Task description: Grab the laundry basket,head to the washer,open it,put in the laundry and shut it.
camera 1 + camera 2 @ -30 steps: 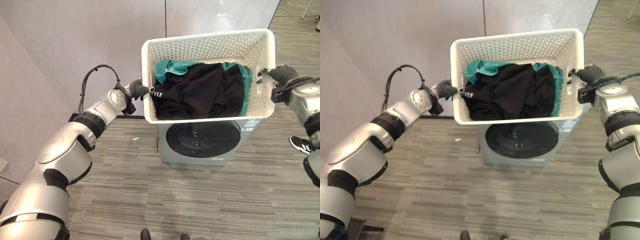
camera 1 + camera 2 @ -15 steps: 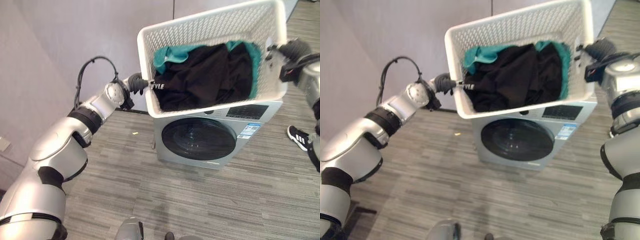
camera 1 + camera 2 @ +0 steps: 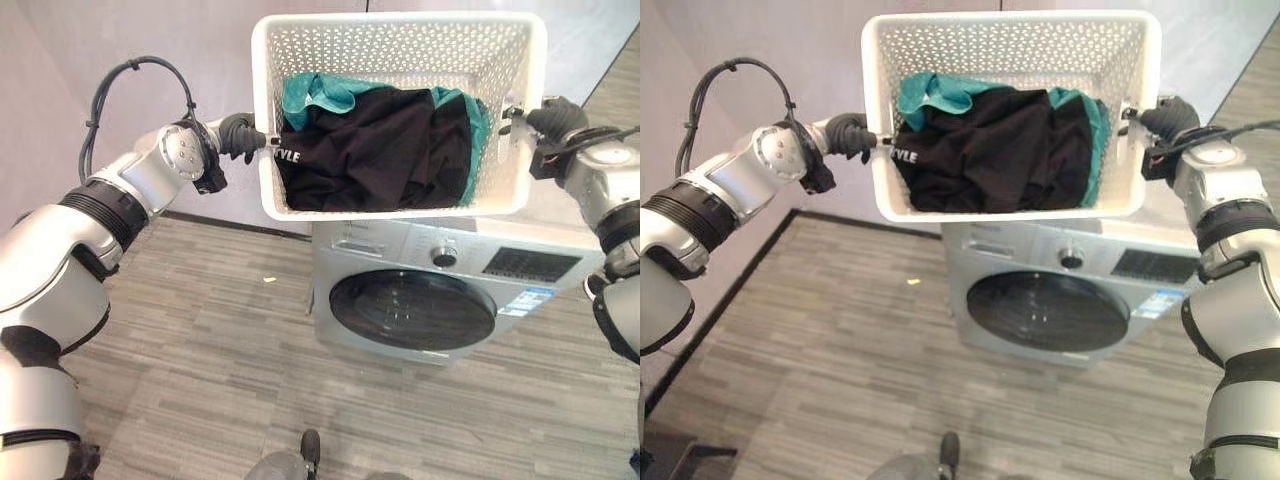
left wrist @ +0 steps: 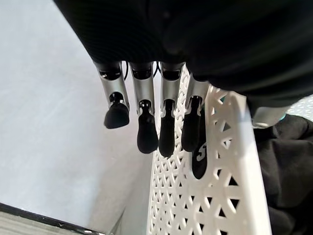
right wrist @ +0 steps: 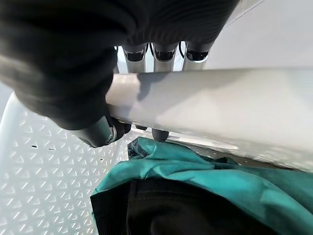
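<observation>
So the white perforated plastic laundry basket (image 3: 400, 110) is held up in the air right above the silver-grey front-load washer (image 3: 440, 290) with its round dark glass door. Inside it sits crumpled black and teal laundry (image 3: 375, 145). The left hand (image 3: 238, 133) has its fingers (image 4: 146, 132) against the outside of the basket's side wall, thumb reaching over the rim. The right hand (image 3: 555, 118) wraps the opposite rim, with most of its fingers (image 5: 160, 133) hidden behind it.
</observation>
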### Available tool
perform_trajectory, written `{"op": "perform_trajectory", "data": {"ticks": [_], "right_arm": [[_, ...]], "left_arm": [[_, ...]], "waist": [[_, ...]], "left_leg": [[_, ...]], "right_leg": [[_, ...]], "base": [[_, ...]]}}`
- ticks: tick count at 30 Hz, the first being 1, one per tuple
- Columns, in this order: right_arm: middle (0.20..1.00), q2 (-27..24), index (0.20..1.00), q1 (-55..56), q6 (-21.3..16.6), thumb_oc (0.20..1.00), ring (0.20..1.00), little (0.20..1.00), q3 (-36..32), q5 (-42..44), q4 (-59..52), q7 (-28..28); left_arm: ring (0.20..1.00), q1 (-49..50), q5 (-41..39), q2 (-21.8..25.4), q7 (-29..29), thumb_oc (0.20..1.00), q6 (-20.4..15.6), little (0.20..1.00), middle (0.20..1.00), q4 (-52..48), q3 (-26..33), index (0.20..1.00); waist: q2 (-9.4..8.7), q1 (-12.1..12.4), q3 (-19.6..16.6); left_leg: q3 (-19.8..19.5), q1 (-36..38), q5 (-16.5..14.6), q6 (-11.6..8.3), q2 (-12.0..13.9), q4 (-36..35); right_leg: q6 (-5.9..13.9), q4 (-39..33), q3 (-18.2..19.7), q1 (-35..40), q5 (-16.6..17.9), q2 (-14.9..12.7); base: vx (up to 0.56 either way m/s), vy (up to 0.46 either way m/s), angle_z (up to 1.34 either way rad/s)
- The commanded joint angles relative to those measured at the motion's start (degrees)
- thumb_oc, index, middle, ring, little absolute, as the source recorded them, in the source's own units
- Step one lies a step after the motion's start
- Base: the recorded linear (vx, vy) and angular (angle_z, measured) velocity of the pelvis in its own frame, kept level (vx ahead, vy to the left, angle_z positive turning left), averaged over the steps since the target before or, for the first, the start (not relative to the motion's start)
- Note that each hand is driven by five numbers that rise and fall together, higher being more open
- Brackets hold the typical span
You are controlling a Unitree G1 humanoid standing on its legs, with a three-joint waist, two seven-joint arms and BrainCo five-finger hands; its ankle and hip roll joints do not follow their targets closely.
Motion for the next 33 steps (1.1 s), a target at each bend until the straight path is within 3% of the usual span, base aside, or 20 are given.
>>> {"op": "perform_trajectory", "data": {"ticks": [1, 2, 3, 4, 6, 9, 18, 26, 31, 33], "right_arm": [[0.2, -2.7, 0.2, -6.4, -4.3, 0.2, 0.2, 0.2, 0.4, 2.2, -2.9, 0.3], [0.2, -2.2, 0.2, -6.8, -4.3, 0.2, 0.2, 0.2, 0.8, 2.1, -3.0, 0.3], [0.2, -1.6, 0.2, -7.4, -4.5, 0.2, 0.2, 0.2, 1.4, 2.1, -3.1, 0.3], [0.2, -1.6, 0.2, -8.4, -5.7, 0.2, 0.2, 0.2, 3.0, 1.6, -1.9, -0.2], [0.2, -2.8, 0.2, -7.4, -4.9, 0.2, 0.2, 0.2, 1.2, 2.9, -4.2, -0.6], [0.2, -3.0, 0.2, -4.2, -4.4, 0.2, 0.2, 0.2, 0.5, 3.3, -5.4, 0.3], [0.2, -5.6, 0.2, 5.0, -2.5, 0.2, 0.2, 0.2, -1.7, 3.6, -11.2, 2.3], [0.2, -12.5, 0.2, 23.3, -4.1, 0.2, 0.2, 0.2, -12.3, 10.9, -34.7, 5.1], [0.2, -17.3, 0.2, 42.0, -6.9, 0.2, 0.2, 0.2, -25.0, 13.4, -58.1, 7.3], [0.2, -17.6, 0.2, 44.6, -7.1, 0.2, 0.2, 0.2, -27.1, 13.3, -61.4, 7.3]], "left_arm": [[0.2, -5.2, 0.3, 1.0, 1.9, 0.2, -2.0, 0.2, 0.2, 6.7, 1.8, 0.2], [0.2, -5.4, 0.8, 0.6, 2.1, 0.2, -2.2, 0.2, 0.2, 6.8, 1.4, 0.2], [0.2, -5.9, 1.4, -0.1, 2.5, 0.2, -2.3, 0.2, 0.2, 7.5, 1.1, 0.2], [0.2, -6.6, 0.9, -0.1, 4.1, 0.2, -3.5, 0.2, 0.2, 7.9, 0.5, 0.2], [0.2, -7.0, 0.6, 0.6, 3.0, 0.2, -2.7, 0.2, 0.2, 8.7, 1.4, 0.2], [0.2, -4.8, 2.5, 0.2, 2.8, 0.2, -2.8, 0.2, 0.2, 8.8, 2.8, 0.2], [0.2, -2.6, 2.8, 2.6, 0.1, 0.2, -2.1, 0.2, 0.2, 3.6, 0.5, 0.2], [0.2, -1.4, 3.1, 8.9, -3.5, 0.2, -1.7, 0.2, 0.2, -6.9, -2.4, 0.2], [0.2, 1.0, 4.7, 13.4, -7.9, 0.2, -1.5, 0.2, 0.2, -14.3, -4.7, 0.2], [0.2, 1.5, 4.6, 13.5, -8.3, 0.2, -1.5, 0.2, 0.2, -15.2, -4.7, 0.2]], "waist": [[0.45, -0.1, -3.9], [0.16, -0.2, -4.0], [-0.24, -0.5, -3.7], [-0.07, -0.6, -3.5], [-0.29, -1.2, -3.9], [-1.32, -1.0, -5.4], [-0.8, -1.2, -5.7], [-0.74, -1.6, -6.7], [-0.71, -2.4, -7.6], [-0.79, -2.3, -7.7]], "left_leg": [[2.4, -2.2, 3.0, -8.12, 3.7, 2.4], [2.4, -1.9, 2.7, -8.87, 3.8, 2.0], [2.3, -1.4, 2.3, -9.78, 3.8, 1.8], [1.4, -1.1, 2.2, -10.11, 4.1, 1.9], [1.5, -0.3, 2.9, -10.51, 4.8, 0.8], [2.9, 0.8, 3.5, -11.21, 5.1, -2.5], [1.0, -0.1, 4.6, -12.33, 5.9, -4.0], [0.7, 0.7, 4.8, -12.63, 6.0, -4.4], [0.9, 1.1, 3.6, -12.55, 5.8, -2.9], [1.1, 1.2, 3.3, -12.49, 5.8, -2.6]], "right_leg": [[2.83, -25.8, 2.3, 3.0, 13.3, -2.6], [2.2, -31.8, 1.3, 3.3, 12.8, -3.5], [2.4, -38.9, 0.7, 2.1, 14.7, -4.8], [2.34, -38.7, 1.3, 2.4, 15.4, -4.3], [2.43, -37.9, 1.9, 2.7, 16.2, -4.1], [1.87, -44.6, -0.4, 6.6, 16.2, -3.4], [1.14, -47.5, -2.8, 8.2, 15.6, -2.0], [1.05, -48.7, -3.4, 10.1, 15.4, -1.8], [0.99, -49.5, -3.1, 11.4, 14.8, -1.8], [0.93, -49.5, -2.9, 11.6, 14.7, -1.9]], "base": [[0.15, -0.086, 0.32], [0.12, -0.15, 0.44], [0.12, -0.137, 0.27], [0.07, -0.082, 0.11], [0.11, -0.089, 0.18], [0.14, -0.111, 0.47], [0.03, -0.075, -0.02], [0.01, -0.023, -0.01], [-0.01, 0.0, 0.02], [-0.01, 0.004, -0.03]]}}
